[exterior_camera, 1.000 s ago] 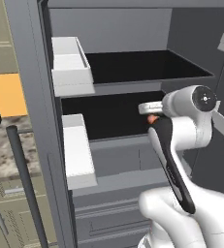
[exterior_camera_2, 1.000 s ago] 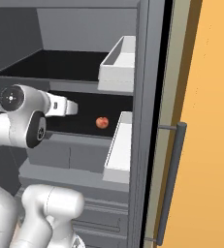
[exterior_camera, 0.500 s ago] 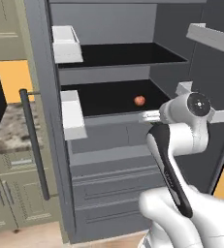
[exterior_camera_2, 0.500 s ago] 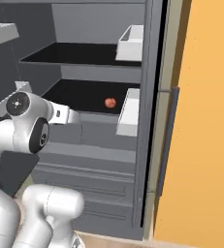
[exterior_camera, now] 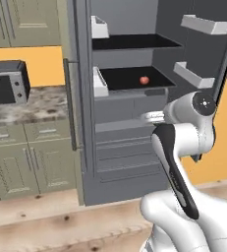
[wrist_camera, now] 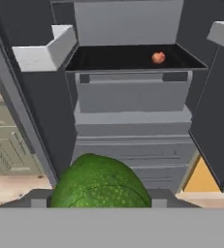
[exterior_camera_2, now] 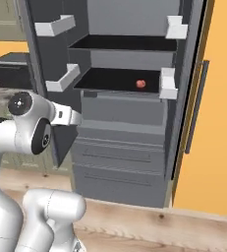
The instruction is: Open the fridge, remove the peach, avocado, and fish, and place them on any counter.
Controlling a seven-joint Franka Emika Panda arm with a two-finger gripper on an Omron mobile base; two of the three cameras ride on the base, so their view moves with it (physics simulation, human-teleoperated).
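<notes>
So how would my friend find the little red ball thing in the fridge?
Look at the tall dark grey fridge with both doors swung open. Find its lower black shelf, just above the grey drawers. The peach sits alone there, small, round and red-orange, the one bright thing inside.

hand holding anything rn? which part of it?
Yes, the avocado. It sits at the hand, in the hand view, right at the finger tips. Which part is pinched cannot be told; the fingers are hidden behind it.
</notes>
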